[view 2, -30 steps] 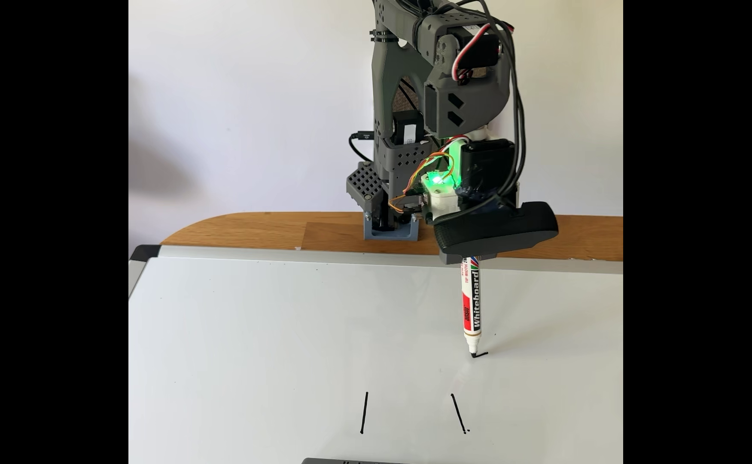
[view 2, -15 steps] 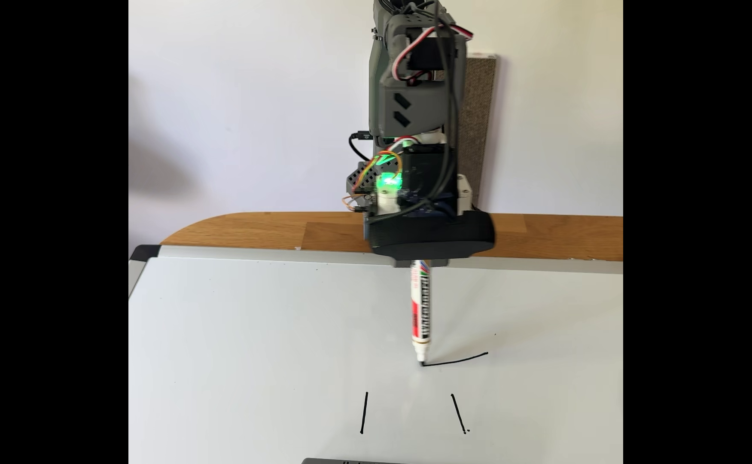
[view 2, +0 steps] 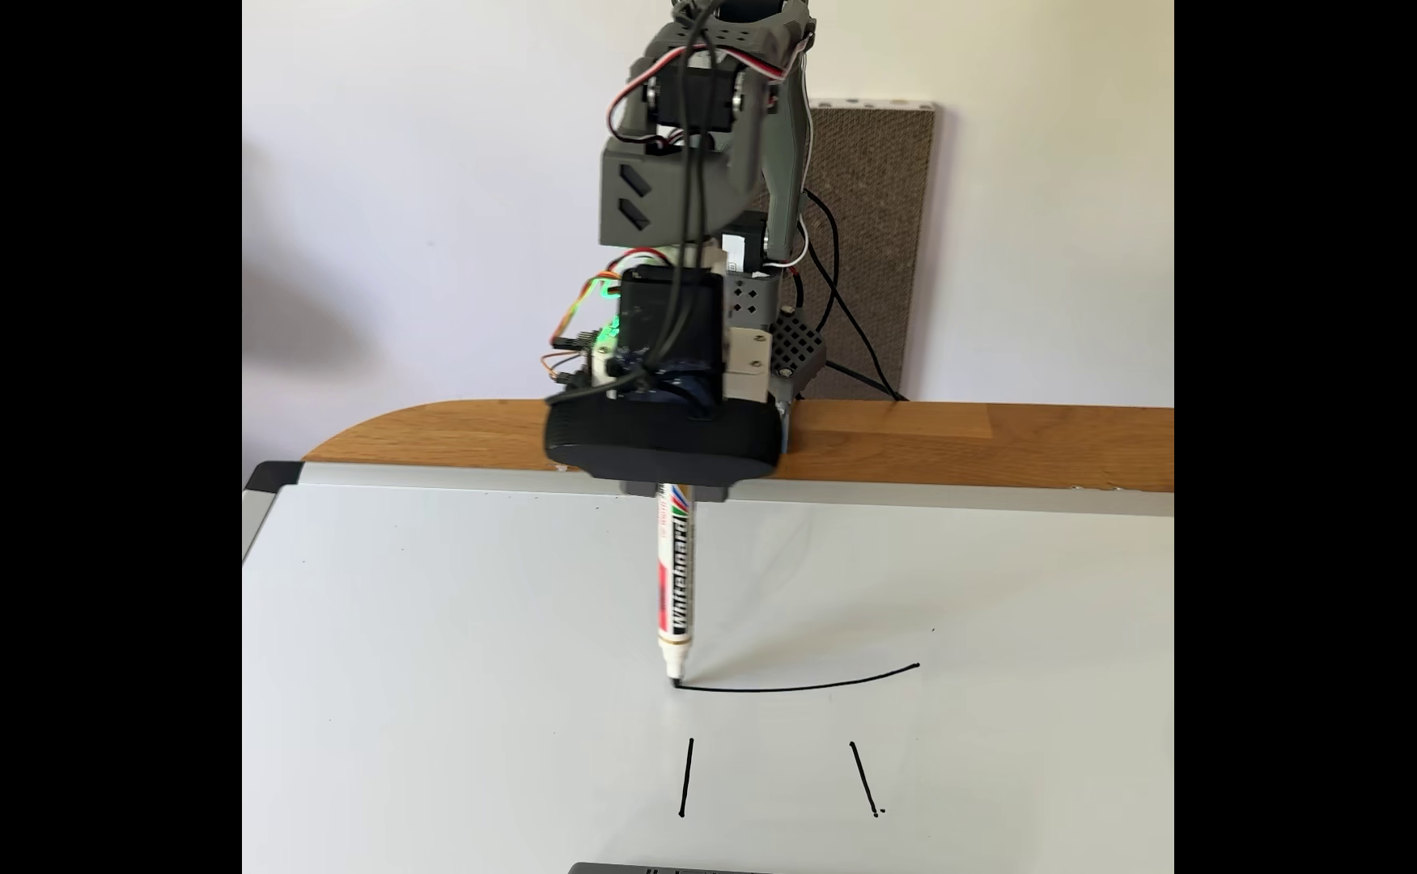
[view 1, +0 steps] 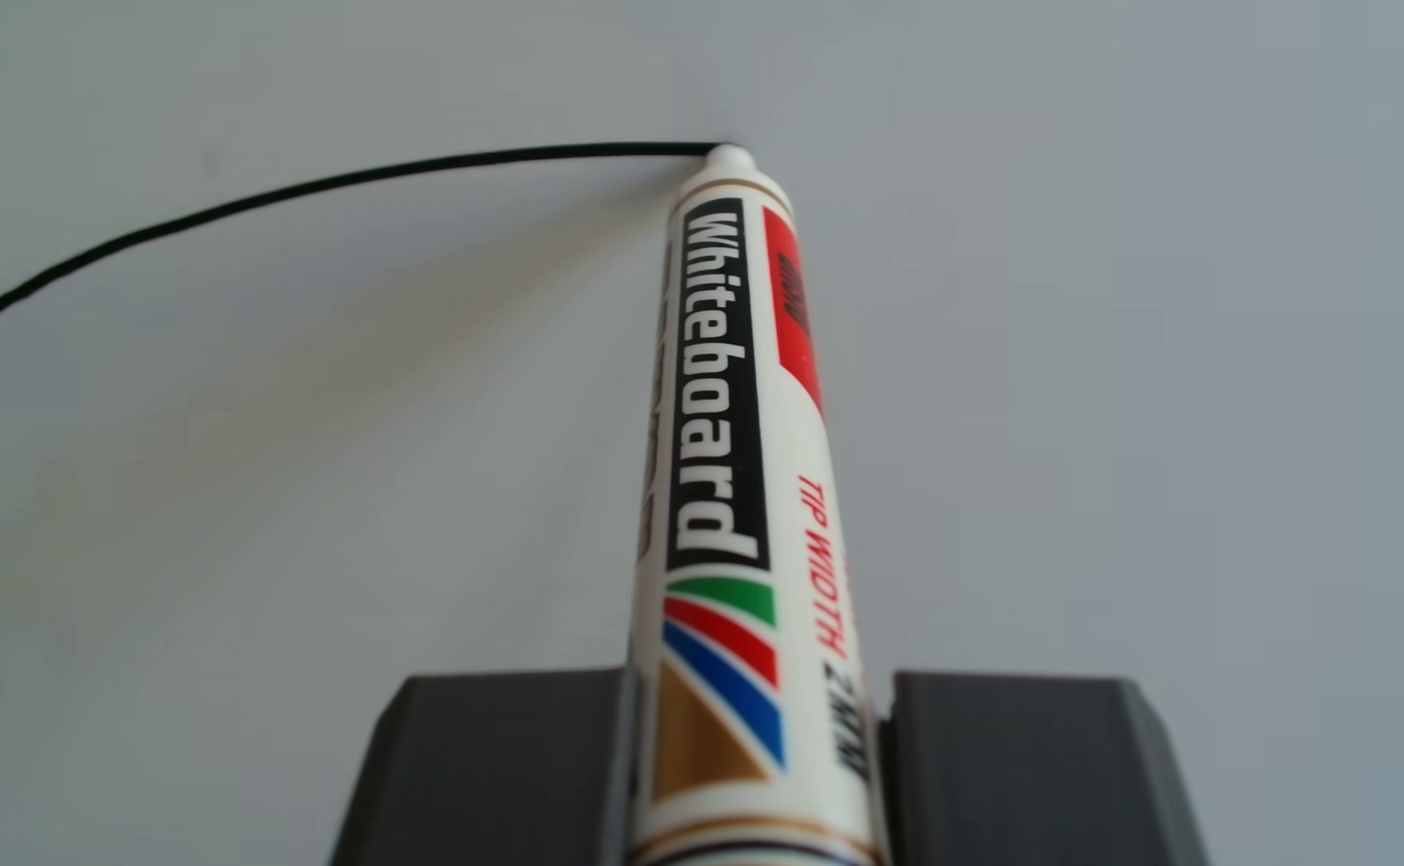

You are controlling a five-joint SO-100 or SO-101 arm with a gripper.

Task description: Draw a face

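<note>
Three strokes of the face [view 2: 797, 685] on my whiteboard [view 2: 452, 672]: two short uprights below a curve, grown leftward since a second ago. Fingers [view 1: 756, 766] clamp the marker [view 2: 675, 588], tip at the curve's left end.

The setting reads as a home or hobbyist workspace rather than an industrial lab. A wooden desk [view 2: 982, 445] with a rounded left corner stands against a plain, pale painted wall [view 2: 436, 210]. A framed whiteboard [view 2: 436, 605] lies flat along the desk's near edge and serves as the working surface. A 3D-printed grey arm [view 2: 688, 185] with exposed servo cables and a bare circuit board lit green is mounted at the desk's far edge. A brown, textured panel [view 2: 881, 252] with a pale top edge leans upright against the wall behind the arm. Lighting appears to be soft daylight.
</note>
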